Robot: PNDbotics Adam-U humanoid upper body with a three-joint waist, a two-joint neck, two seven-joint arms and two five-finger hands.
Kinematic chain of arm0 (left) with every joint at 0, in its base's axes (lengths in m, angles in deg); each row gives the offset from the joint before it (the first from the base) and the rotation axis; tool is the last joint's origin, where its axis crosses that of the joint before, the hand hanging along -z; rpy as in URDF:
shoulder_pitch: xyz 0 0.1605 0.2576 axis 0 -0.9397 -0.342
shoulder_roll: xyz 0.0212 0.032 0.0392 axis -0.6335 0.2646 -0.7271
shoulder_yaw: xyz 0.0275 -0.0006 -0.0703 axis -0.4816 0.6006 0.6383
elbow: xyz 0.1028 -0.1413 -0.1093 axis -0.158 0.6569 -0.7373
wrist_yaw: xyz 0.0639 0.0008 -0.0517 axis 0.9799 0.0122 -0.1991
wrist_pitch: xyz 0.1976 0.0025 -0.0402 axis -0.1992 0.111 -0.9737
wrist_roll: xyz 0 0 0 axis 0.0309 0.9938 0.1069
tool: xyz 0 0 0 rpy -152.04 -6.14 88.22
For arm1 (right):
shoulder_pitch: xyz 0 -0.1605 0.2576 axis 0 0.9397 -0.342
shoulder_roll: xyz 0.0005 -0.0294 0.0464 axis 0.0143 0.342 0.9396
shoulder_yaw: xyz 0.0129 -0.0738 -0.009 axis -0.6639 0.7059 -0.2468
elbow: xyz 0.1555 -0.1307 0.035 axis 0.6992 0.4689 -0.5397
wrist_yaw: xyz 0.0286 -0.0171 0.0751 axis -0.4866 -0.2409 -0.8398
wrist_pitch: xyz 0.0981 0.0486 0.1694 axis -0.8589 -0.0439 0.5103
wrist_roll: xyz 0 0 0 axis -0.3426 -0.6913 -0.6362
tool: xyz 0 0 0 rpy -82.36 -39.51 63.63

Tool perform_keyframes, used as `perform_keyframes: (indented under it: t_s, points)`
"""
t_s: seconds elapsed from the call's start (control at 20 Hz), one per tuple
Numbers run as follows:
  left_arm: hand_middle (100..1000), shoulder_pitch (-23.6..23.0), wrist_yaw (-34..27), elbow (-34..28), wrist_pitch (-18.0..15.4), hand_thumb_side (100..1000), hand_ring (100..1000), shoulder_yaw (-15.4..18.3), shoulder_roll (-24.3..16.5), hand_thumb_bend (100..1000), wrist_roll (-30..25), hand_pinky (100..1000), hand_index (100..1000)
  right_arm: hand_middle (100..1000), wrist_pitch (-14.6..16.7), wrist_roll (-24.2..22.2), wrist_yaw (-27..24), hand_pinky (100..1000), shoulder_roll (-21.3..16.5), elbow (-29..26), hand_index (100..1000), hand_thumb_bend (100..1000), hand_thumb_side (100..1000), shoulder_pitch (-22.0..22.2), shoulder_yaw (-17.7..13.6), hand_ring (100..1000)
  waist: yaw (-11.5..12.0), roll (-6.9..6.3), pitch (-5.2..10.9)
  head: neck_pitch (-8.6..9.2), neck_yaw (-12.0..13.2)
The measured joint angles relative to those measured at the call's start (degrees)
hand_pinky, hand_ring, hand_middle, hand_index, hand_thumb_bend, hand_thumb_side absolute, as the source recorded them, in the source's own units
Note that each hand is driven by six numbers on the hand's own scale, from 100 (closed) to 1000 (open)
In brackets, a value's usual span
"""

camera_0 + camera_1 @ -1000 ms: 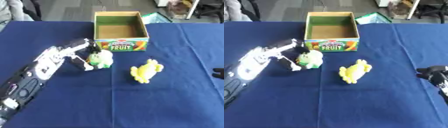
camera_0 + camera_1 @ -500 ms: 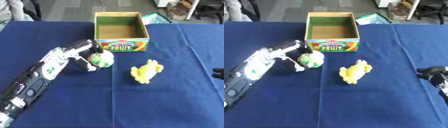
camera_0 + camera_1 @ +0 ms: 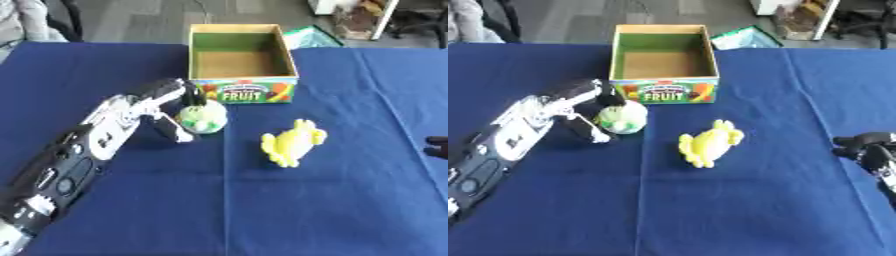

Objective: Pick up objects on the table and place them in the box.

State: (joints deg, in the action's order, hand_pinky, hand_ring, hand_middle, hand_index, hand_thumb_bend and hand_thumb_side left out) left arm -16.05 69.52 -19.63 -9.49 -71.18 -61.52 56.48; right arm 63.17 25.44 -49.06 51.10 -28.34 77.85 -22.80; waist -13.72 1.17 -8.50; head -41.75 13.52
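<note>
**Left hand closes around the green toy beside the fruit box**

The robot's left arm stretches diagonally from the lower left corner toward the table's middle, its black-and-silver left hand (image 3: 162, 102) tilted inward with fingers above and thumb below. The right hand (image 3: 870, 150) hovers at the right edge, above the table and well apart from everything; whether its fingers are curled cannot be told.

The surface is a table draped in dark blue cloth (image 3: 350, 200). Beyond its far edge lies grey floor with office clutter.

The left hand's fingers and thumb curl round a small round pale-green soft toy (image 3: 203, 119), which sits on the cloth just in front of the open cardboard box with green inner walls and a printed "FRUIT" front (image 3: 241, 66). A yellow plush toy (image 3: 291, 142) lies near, to the right, untouched.
</note>
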Motion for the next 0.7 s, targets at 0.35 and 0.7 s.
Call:
perform_keyframes:
  t_s: [0.35,0.7]
  points:
    - [379,0.0,1.5,1.1,1.3,143,389,0.0,0.9,322,7.6,484,595,577,0.0,0.0,0.0,824,0.0,0.0,694,100,313,0.0,0.0,813,0.0,-0.01,0.0,0.0,0.0]
    - [221,0.0,1.3,1.8,2.7,151,243,0.1,1.2,100,16.7,350,438,577,0.0,0.0,0.0,823,0.0,0.0,694,100,313,0.0,0.0,813,-0.1,-0.02,-0.01,0.0,0.0]
